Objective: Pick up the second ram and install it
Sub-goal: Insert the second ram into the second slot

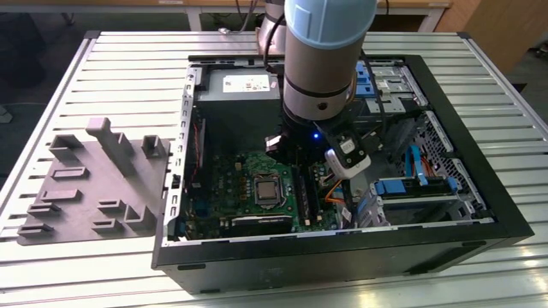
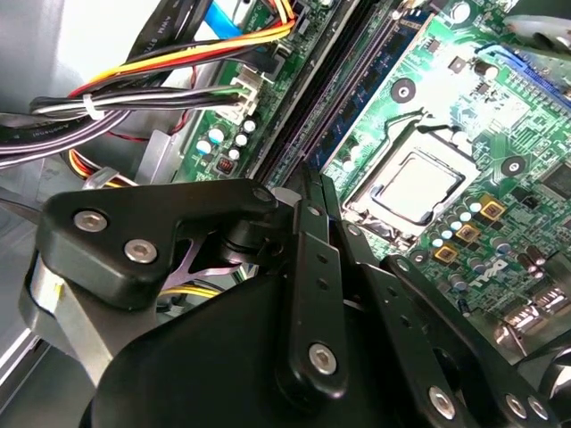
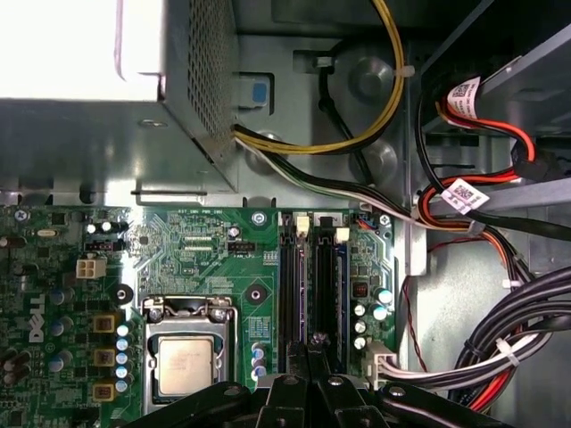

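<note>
Treat memory stick (image 2: 361, 94) as light, stiff, fragile; hold by its long bare edges. Note gripper (image 2: 312, 178) clenched right above it, seemingly empty.

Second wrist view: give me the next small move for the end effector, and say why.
Probably a short, gentle press straight down. The end effector hangs with its fingers together right over the black memory slots. The second ram, a bluish-green stick, stands along one slot just past the fingertips. Whether it is gripped or fully seated cannot be told, hence gently.
</note>
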`<act>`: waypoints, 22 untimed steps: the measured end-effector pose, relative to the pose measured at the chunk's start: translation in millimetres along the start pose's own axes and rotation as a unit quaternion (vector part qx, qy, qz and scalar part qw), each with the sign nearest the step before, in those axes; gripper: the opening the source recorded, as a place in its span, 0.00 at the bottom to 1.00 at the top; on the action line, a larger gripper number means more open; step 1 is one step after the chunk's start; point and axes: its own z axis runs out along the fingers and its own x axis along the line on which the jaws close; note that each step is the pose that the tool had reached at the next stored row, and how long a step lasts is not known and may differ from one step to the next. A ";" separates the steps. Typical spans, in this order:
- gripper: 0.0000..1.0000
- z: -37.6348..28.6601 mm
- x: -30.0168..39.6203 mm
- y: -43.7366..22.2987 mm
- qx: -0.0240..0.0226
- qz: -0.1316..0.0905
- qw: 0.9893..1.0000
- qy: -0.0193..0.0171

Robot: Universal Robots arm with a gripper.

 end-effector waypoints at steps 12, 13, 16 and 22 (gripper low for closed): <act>0.11 2.6 0.5 -0.1 0.000 0.000 1.000 0.000; 0.11 2.6 0.5 -0.1 0.000 0.000 1.000 0.000; 0.11 2.7 0.7 -0.1 0.000 0.000 1.000 0.000; 0.11 4.0 0.8 -0.2 0.001 0.000 1.000 0.000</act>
